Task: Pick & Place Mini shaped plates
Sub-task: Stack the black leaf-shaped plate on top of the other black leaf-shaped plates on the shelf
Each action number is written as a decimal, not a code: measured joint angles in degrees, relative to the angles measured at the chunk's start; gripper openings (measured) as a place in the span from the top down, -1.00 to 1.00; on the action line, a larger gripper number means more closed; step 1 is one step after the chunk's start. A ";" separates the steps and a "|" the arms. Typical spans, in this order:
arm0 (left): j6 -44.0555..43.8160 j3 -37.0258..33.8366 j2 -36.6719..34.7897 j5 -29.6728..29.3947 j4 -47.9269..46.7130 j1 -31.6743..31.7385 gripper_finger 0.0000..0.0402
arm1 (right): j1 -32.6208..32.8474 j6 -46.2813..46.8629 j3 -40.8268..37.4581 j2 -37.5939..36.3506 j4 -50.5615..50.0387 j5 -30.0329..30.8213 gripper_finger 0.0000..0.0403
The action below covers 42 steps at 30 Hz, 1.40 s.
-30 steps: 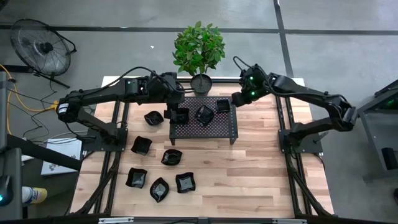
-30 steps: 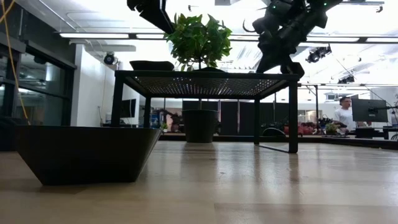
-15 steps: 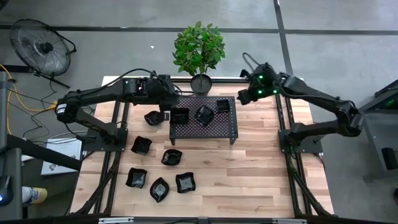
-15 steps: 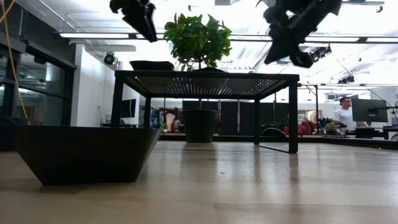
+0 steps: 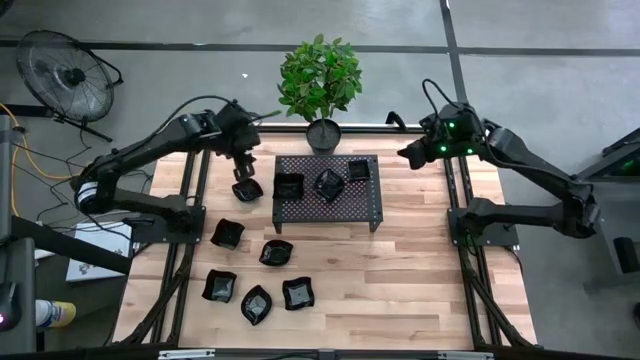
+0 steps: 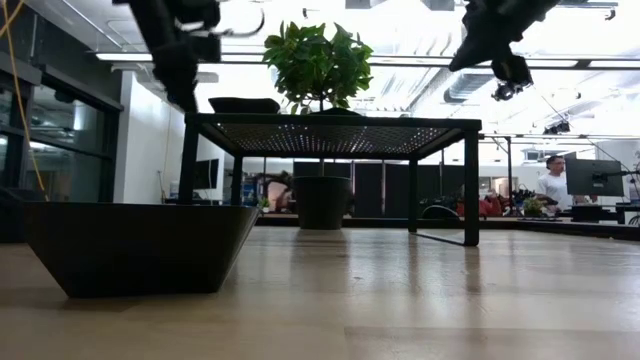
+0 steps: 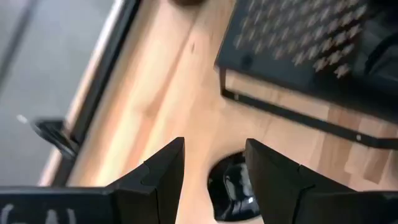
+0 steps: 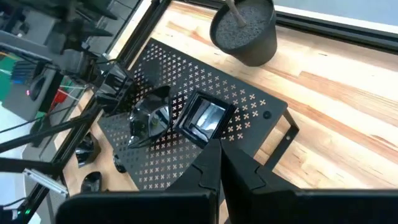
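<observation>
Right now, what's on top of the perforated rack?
Three mini plates sit on the rack. The low view shows nothing beneath it, though the plant pot stands behind.

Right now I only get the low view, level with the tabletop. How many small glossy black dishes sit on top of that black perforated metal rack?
Observer: Three small glossy black dishes sit on the black perforated metal rack.
Visitor: Any down on the wood?
Observer: Six more dishes lie on the wooden table, left of the rack and in front of it.
Visitor: Is either tool holding one?
Observer: Neither. The left tool hangs open and empty above the dish nearest the rack. The right tool is shut on nothing.
</observation>
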 joint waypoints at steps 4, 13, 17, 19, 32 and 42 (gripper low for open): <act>-0.87 -4.62 1.20 6.11 0.69 6.13 0.18 | 0.00 -1.08 0.00 -1.18 -1.12 -0.63 1.00; -1.28 -12.30 9.81 13.81 1.29 15.22 0.18 | 0.00 -6.47 0.00 -2.02 -1.58 -7.35 1.00; -0.64 -12.50 13.53 12.74 1.55 16.68 0.18 | 0.00 -9.32 0.00 -1.99 -2.41 -7.99 1.00; -0.54 -12.48 15.33 10.70 1.25 16.69 0.18 | 0.00 -10.18 0.00 -1.99 -2.51 -8.24 1.00; 2.45 -12.48 22.67 9.73 1.42 16.51 0.18 | 0.02 -12.35 0.00 -1.99 -5.19 -12.13 1.00; 4.90 -12.48 26.50 10.63 3.29 16.51 0.18 | 0.00 -12.14 0.00 -1.97 -5.30 -12.72 1.00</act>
